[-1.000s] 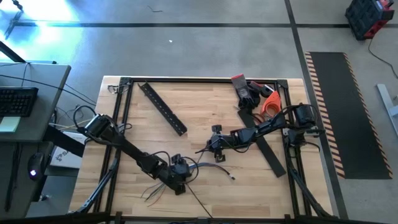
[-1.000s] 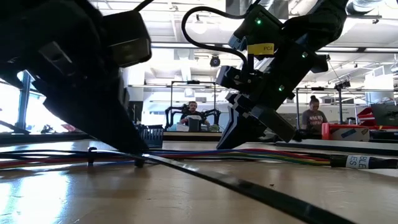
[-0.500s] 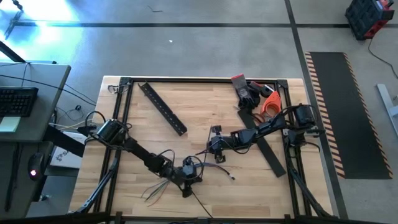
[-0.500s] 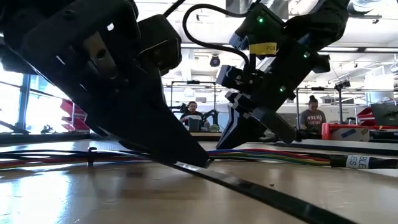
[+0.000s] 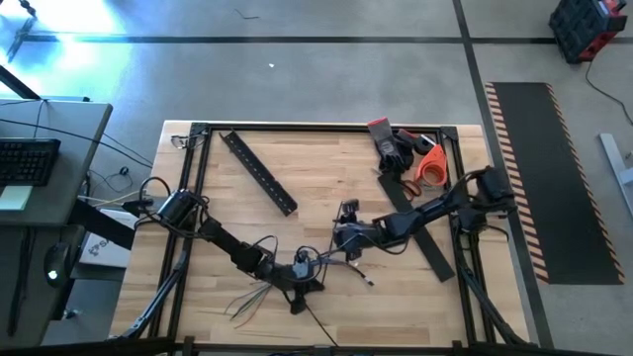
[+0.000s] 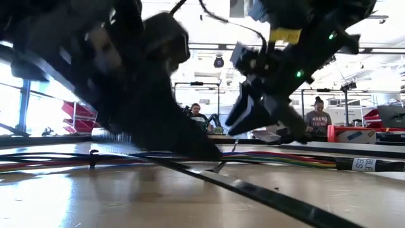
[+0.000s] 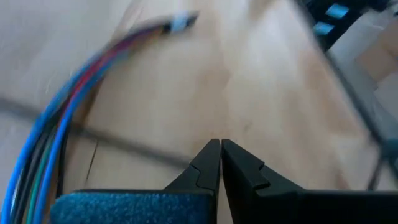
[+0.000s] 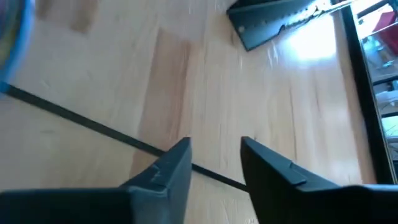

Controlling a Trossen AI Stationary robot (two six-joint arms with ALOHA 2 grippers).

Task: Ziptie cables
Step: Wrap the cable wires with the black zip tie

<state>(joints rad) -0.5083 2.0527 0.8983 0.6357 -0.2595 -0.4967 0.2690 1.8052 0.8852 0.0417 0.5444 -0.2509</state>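
both grippers low over the cable bundle

left gripper (image 7: 220,148) is pinched closed on nothing beside the cables (image 7: 68,118), near the table's front edge. right gripper (image 8: 214,155) stands parted astride a thin black strap (image 8: 74,116), probably the tie, lining up a grab. motion blur hides any contact.

Bright, even daylight fills the room, with a blue-white glare on the floor beyond the counter (image 5: 326,287) on the left arm's side. At counter height the arms are dark, motion-smeared silhouettes against bright ceiling lights. Both wrist views are motion-blurred, and the coloured cables (image 7: 68,106) streak.
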